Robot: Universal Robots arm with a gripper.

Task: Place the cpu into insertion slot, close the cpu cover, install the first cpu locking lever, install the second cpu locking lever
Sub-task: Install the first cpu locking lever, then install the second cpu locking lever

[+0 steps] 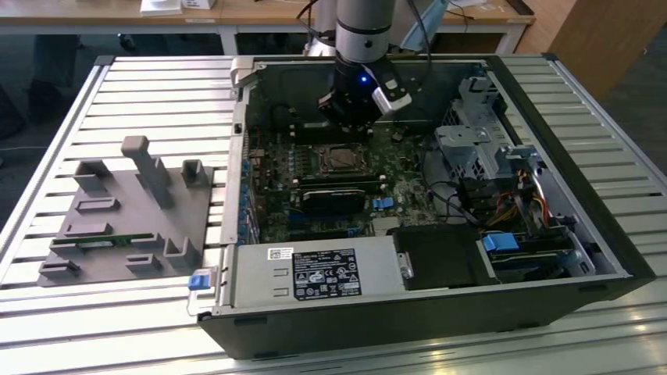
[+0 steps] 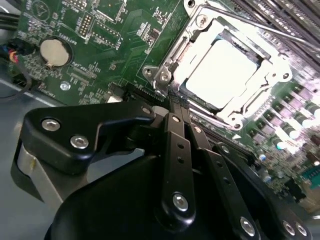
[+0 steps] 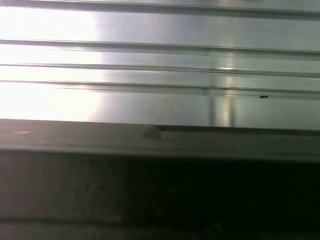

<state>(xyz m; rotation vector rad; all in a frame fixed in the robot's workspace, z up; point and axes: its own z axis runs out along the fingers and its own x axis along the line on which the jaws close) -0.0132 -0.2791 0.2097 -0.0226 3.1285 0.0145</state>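
the closed, empty claw point(image 2: 175, 107) is hovering beside the cover point(image 2: 227, 70) over the cpu point(image 2: 222, 72); pressing squarely seems wise.

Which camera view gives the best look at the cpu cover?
The second wrist view: the cpu cover lies closed over the cpu, its silvery frame seen close up, beyond the hand. In the exterior view the cpu cover is just a small square on the green board. The first wrist view faces ribbed metal.
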